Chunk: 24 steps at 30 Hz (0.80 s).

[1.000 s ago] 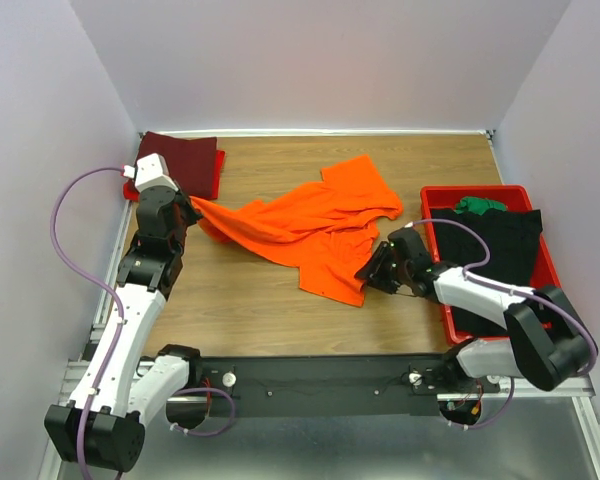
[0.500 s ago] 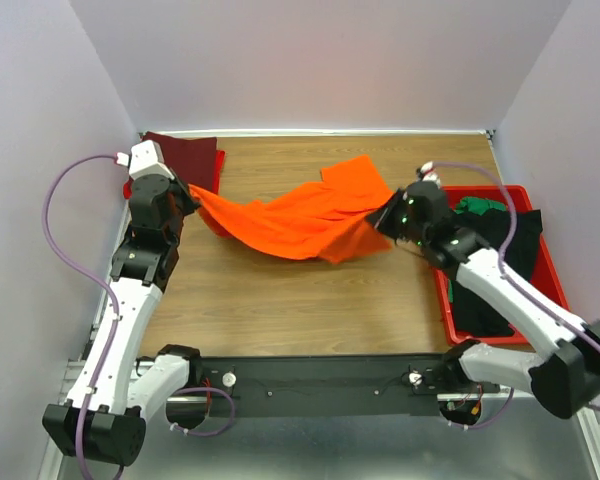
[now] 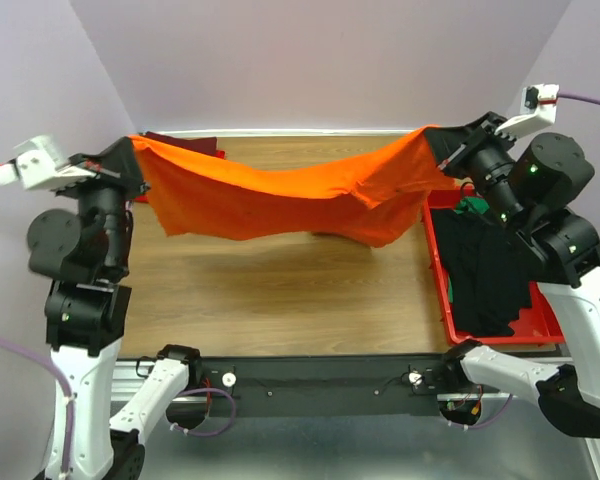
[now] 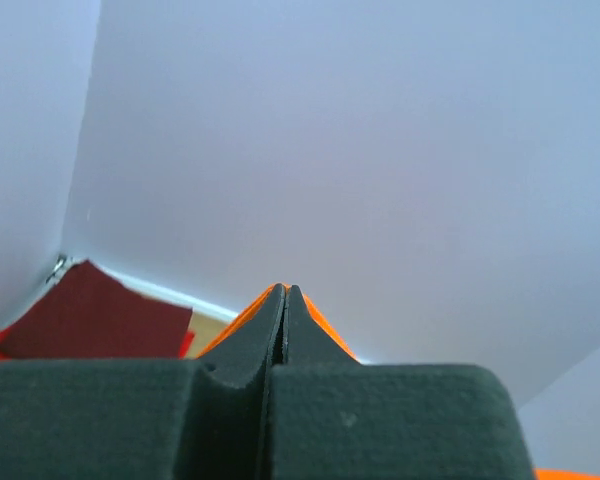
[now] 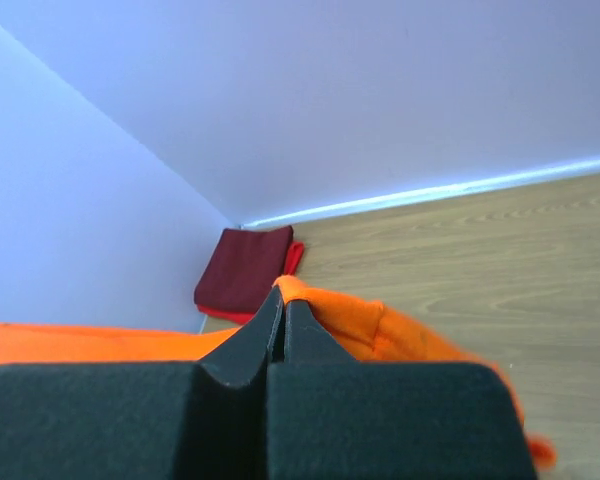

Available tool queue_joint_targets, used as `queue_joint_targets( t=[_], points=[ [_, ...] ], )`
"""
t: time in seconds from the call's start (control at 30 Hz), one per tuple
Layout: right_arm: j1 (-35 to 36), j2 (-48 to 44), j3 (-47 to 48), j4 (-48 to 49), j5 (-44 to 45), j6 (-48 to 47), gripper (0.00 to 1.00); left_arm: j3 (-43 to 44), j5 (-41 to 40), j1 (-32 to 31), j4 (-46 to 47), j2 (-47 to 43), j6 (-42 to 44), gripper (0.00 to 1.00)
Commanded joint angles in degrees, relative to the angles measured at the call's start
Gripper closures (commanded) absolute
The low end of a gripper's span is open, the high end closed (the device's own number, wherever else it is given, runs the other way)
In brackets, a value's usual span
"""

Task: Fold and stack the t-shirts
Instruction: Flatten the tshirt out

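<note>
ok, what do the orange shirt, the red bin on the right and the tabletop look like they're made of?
orange t-shirt: soft matte knit cloth, probably cotton or a blend; it sags and creases between its raised ends.
red tray: likely rigid plastic, smooth with a slight sheen; straight moulded walls.
tabletop: wood grain, matte; could be laminate rather than solid wood.

overhead: high, from near edge, looking down. wrists: close, near-level, toward far wall (image 3: 310,60); all sharing maroon shirt (image 5: 245,270).
</note>
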Motion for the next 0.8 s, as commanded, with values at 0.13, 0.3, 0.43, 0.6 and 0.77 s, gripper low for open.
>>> queue_joint_targets(
  t=[0.13, 0.3, 0.43, 0.6, 0.77],
  points=[
    [0.3, 15.5, 11.9, -5.0, 3.9, -6.1, 1.00, 1.2, -4.3, 0.4, 6.8, 6.0, -0.7, 1.00],
    [-3.5, 31.7, 23.9, -4.2, 3.2, -7.4, 1.00, -0.2, -6.5, 0.5, 16.3, 18.3, -1.2, 1.00],
    [-7.9, 48.0, 41.2, -2.9, 4.0, -8.7, 1.00, 3.6, -5.7, 2.4, 26.9, 29.8, -0.9, 1.00],
    [-11.1, 58.8, 63.2, 1.0, 2.9, -9.9, 1.00, 24.2, 5.5, 8.5, 26.2, 43.8, -3.5, 1.00],
    [-12.5, 49.6, 49.2, 12.7, 4.2, -10.5, 1.00, 38.5, 15.6, 16.4, 21.9, 53.3, -7.3, 1.00]
  ],
)
